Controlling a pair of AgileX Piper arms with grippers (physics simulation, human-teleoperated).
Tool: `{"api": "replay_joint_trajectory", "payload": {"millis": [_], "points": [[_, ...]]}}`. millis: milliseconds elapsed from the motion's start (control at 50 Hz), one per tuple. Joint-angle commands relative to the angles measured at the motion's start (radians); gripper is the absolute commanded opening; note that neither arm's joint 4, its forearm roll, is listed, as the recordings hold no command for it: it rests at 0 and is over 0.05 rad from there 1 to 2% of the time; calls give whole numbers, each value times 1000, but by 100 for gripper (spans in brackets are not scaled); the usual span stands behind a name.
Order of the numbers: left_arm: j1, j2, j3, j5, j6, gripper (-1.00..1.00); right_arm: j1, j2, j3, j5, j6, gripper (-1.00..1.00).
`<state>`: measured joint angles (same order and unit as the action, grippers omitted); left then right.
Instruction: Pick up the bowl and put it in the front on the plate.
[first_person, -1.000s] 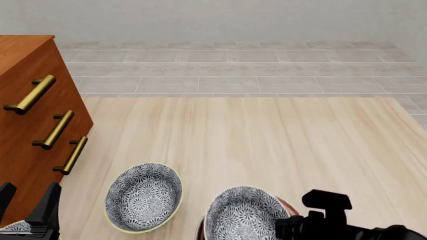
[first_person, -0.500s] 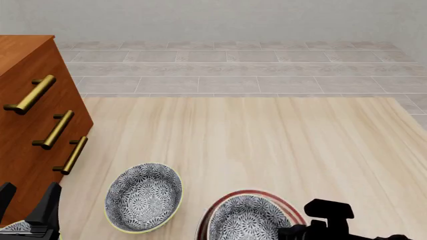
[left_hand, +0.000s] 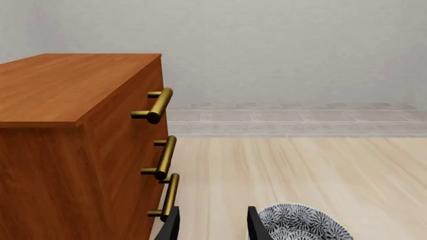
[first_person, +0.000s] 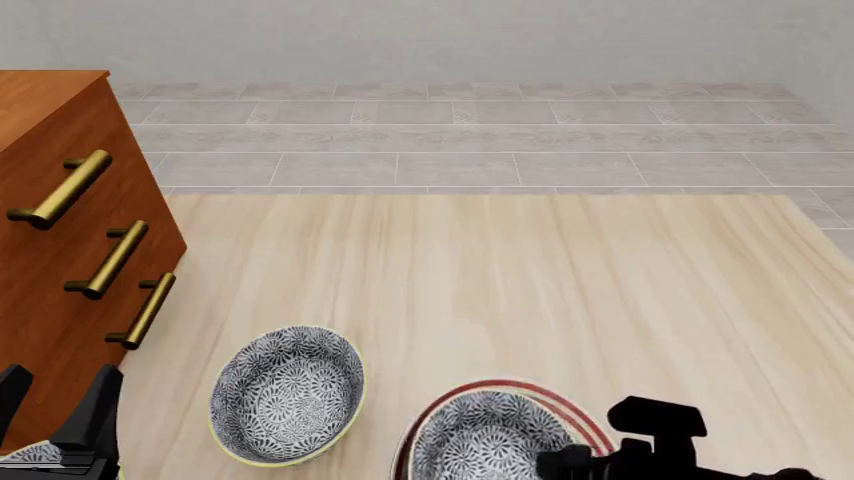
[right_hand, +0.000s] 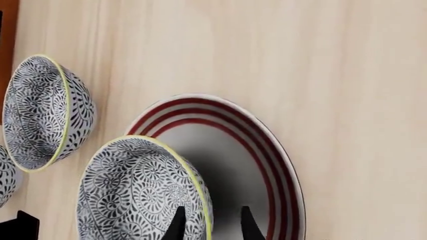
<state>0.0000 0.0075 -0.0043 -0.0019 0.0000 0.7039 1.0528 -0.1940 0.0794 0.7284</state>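
Floral bowl (first_person: 489, 437) upright over red-ringed plate (first_person: 579, 418).

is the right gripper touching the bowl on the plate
Touching: in the right wrist view the right gripper straddles the rim of the bowl, one finger pressed against the patterned inside.

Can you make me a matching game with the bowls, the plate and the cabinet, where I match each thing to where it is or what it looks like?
Things:
1. bowl
2. second bowl
3. plate
4. cabinet

Descriptions:
A. white with red rings
B. brown wood with gold handles
C. over the plate, at the right end effector
D. on the bare table, beside the cabinet

Pairs: 1-C, 2-D, 3-A, 4-B
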Motion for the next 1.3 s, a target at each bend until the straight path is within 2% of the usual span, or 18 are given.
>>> {"api": "replay_joint_trajectory", "payload": {"millis": [20, 320, 500, 700, 1300], "points": [[0, 0, 0, 0, 0, 100, -13, -23, -3, 31, -19, 100], [0, 0, 0, 0, 0, 100, -9, -55, -53, 92, -26, 100], [0, 0, 0, 0, 0, 100, -15, -52, -121, 137, -48, 100], [0, 0, 0, 0, 0, 100, -24, -113, -155, 209, -69, 100], [0, 0, 0, 0, 0, 100, -87, -166, -307, 363, -172, 100]]}}
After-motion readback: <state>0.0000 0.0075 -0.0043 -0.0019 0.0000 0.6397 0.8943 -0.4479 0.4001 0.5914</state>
